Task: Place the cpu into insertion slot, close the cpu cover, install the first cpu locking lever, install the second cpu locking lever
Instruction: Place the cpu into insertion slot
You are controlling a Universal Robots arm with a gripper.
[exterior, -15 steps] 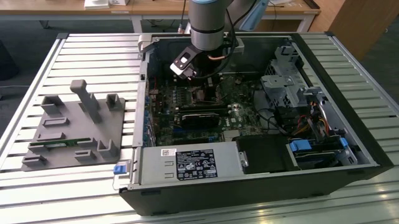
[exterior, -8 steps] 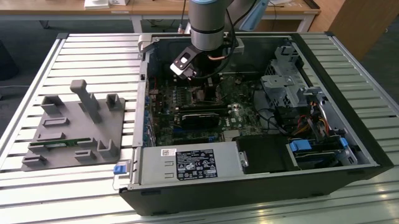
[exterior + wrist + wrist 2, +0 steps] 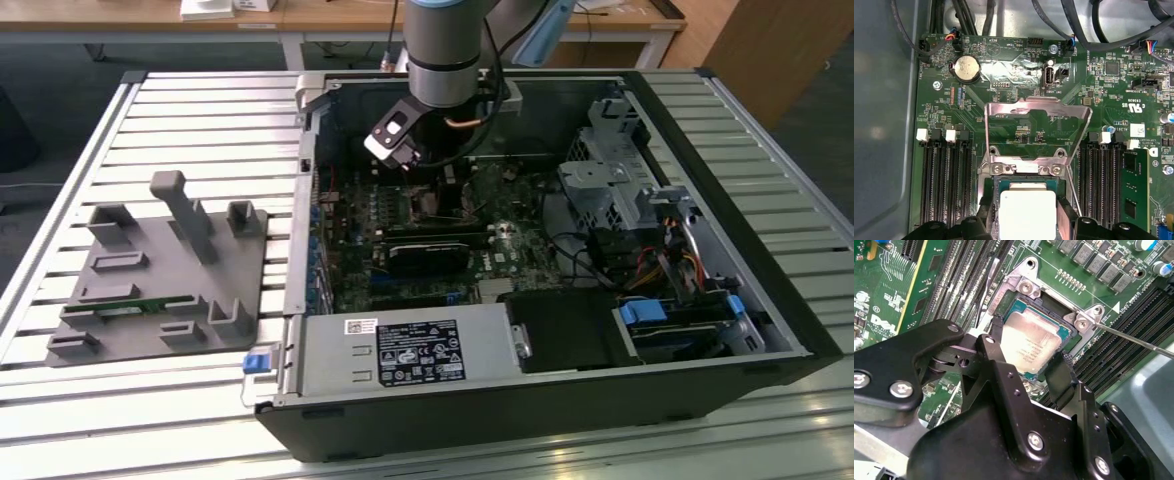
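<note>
Pincer stands open around the cpu. It sits in the insertion slot, at twelve o'clock of the exterior view's black card.

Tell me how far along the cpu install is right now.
Done: the cpu looks seated in the insertion slot. In hand: the gripper has its fingers open around the chip. Left: the cpu cover stands open, and a locking lever sticks out unlatched.
</note>
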